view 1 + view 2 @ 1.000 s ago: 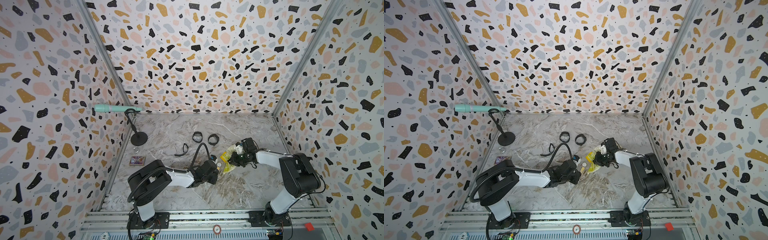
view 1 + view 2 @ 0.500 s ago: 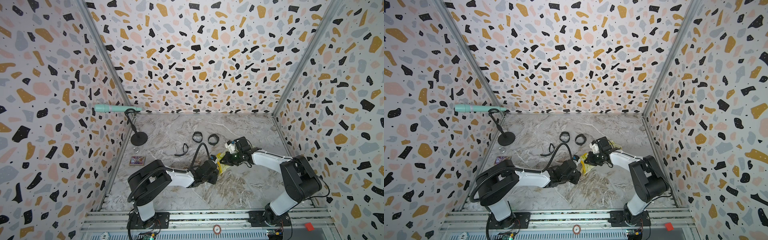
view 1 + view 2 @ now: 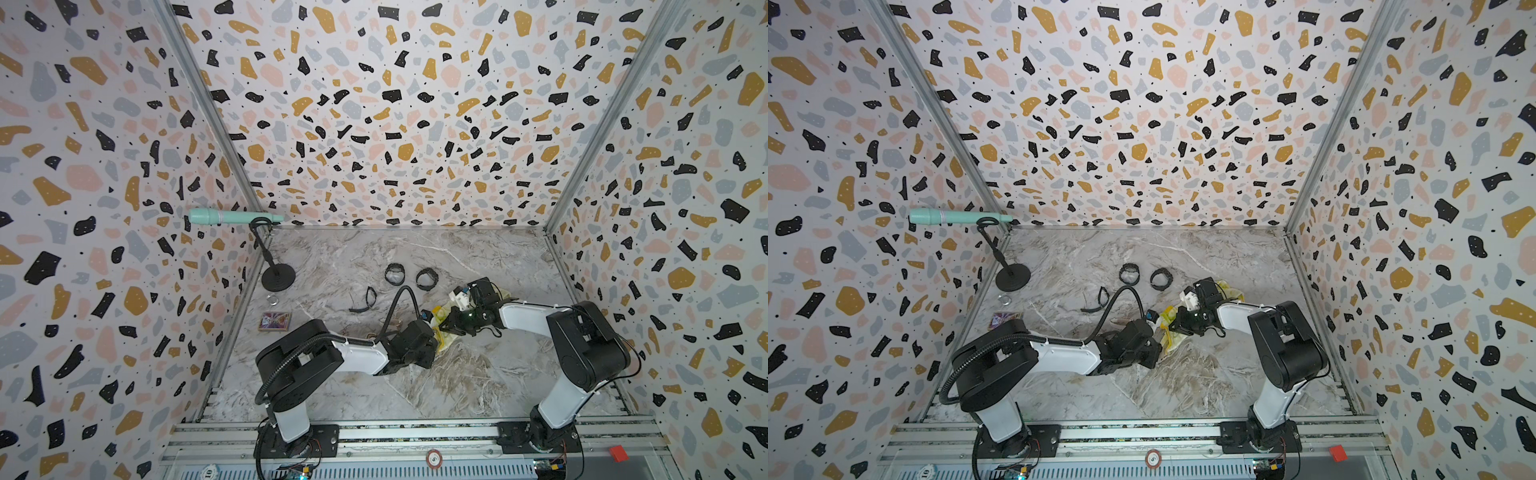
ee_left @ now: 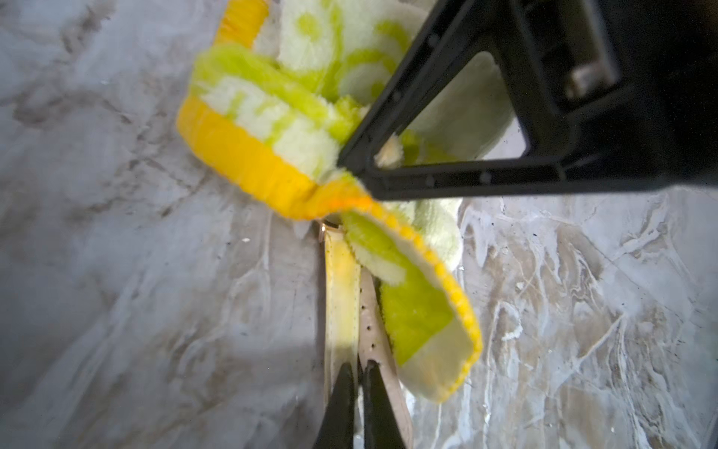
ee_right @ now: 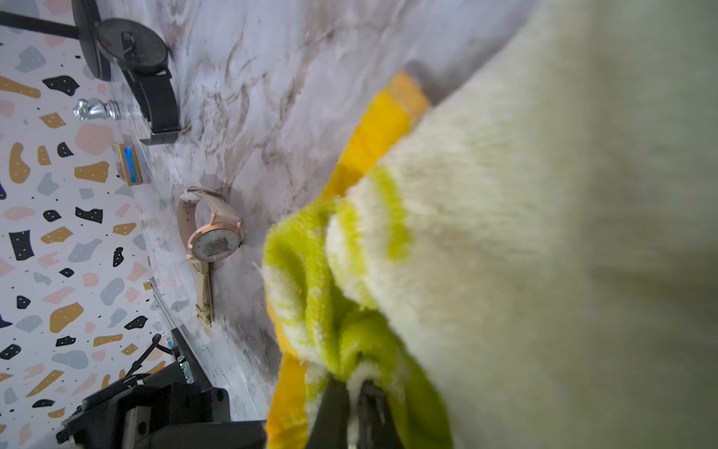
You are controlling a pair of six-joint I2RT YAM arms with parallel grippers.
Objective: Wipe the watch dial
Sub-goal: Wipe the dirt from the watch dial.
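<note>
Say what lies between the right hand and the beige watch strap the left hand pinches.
A yellow-edged green-and-white terry cloth, clamped in the right hand: left wrist view.

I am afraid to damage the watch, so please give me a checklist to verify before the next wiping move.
1. Left claw shut on the watch strap: ok.
2. Right claw shut on the cloth: ok.
3. Cloth overlaps the strap's far end: ok.
4. Held watch's dial visible: not ok, the cloth hides it.
5. Cloth touching that dial: cannot tell.
6. Claws apart from each other: ok.
</note>
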